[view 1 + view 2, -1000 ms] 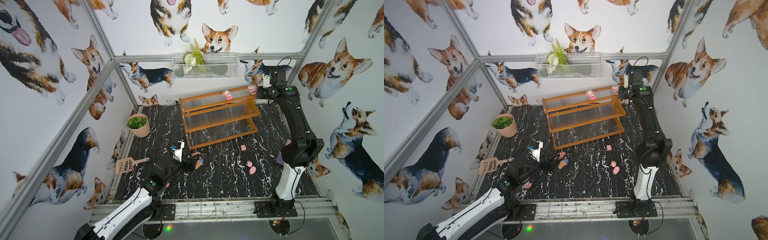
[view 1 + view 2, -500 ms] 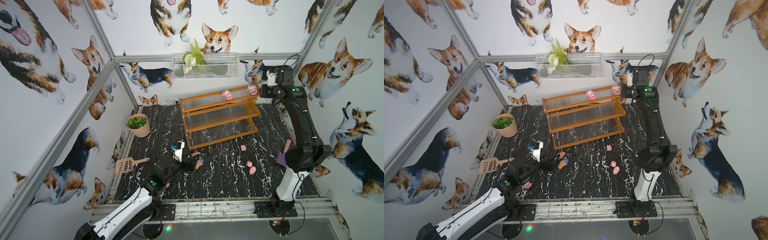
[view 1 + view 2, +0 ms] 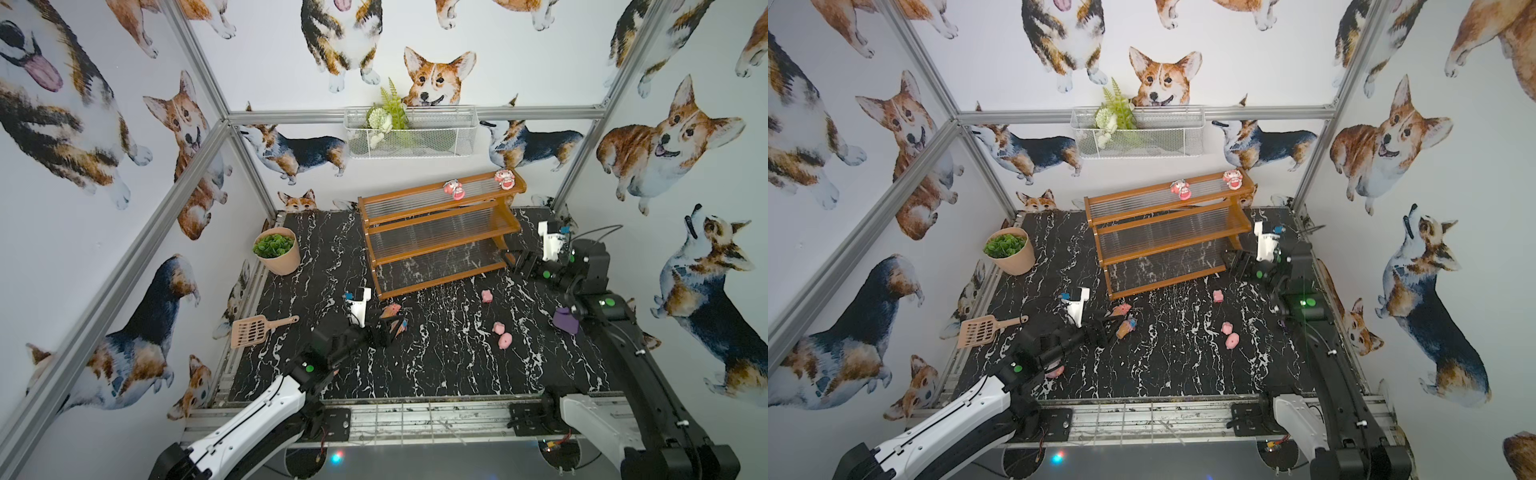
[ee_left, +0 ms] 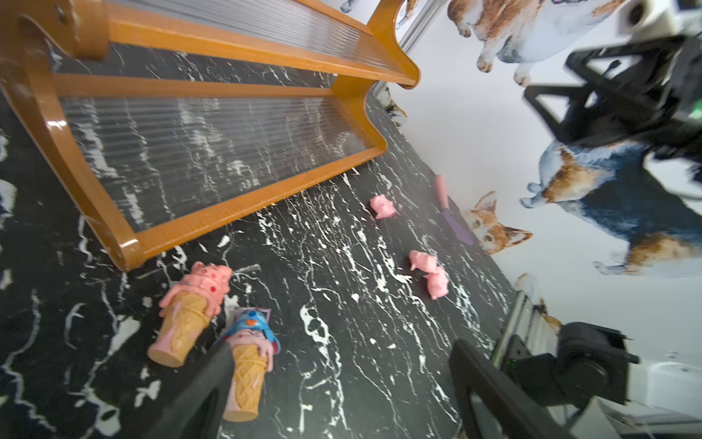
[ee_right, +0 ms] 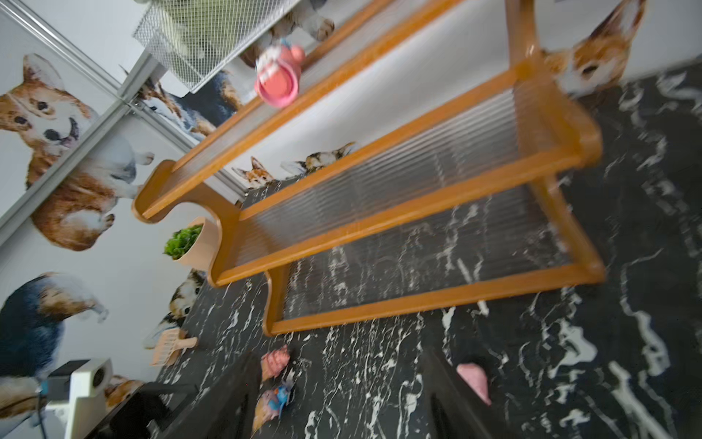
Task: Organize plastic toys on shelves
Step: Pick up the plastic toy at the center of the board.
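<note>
Atop the shelves stand two dolls; three pigs, two cones below.

Light was bright and even, shadows soft. Both top views were sharp, edges bowed outward. Motion blur smeared the shelves in the right wrist view; the left wrist view showed a crisp counter and glare on glossy wood.

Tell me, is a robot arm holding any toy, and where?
Nothing is held. On the left gripper the jaws stand open beside an ice-cream cone; the right gripper is open and empty.
</note>
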You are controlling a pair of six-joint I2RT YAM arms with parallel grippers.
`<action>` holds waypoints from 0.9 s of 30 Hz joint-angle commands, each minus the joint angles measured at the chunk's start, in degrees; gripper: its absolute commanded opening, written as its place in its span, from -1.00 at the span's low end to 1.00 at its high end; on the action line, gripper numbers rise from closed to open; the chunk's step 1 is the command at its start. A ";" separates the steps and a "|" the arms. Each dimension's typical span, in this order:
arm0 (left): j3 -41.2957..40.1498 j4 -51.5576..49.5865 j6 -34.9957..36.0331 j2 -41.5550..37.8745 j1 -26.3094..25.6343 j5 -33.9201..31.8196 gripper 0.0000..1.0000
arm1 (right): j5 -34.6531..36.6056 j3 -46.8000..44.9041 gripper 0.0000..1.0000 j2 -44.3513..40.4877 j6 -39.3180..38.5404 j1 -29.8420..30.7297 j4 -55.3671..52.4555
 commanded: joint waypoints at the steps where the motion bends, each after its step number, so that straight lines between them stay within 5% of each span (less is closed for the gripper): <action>1: -0.69 -2.44 -4.60 -2.64 -1.57 1.48 0.81 | -4.93 -8.72 0.40 -5.08 5.94 0.19 5.56; 7: 0.12 -16.44 -3.83 -7.91 -7.62 -11.10 0.76 | -7.37 -24.12 0.40 -15.19 11.65 0.86 10.61; 12: 4.19 -30.21 -6.35 -5.15 -11.01 -25.56 0.58 | -5.37 -27.90 0.41 -15.23 11.00 8.20 13.53; 15: 9.23 -40.33 -10.24 -0.57 -11.87 -35.53 0.33 | -4.31 -28.84 0.41 -13.36 10.53 10.91 15.75; 21: 20.92 -68.20 -26.01 10.77 -11.99 -54.67 0.37 | -7.34 -29.39 0.40 -11.12 11.25 11.37 18.91; 27: 19.78 -73.35 -32.84 16.84 -8.74 -53.10 0.49 | -10.06 -29.88 0.41 -16.10 12.54 11.49 17.81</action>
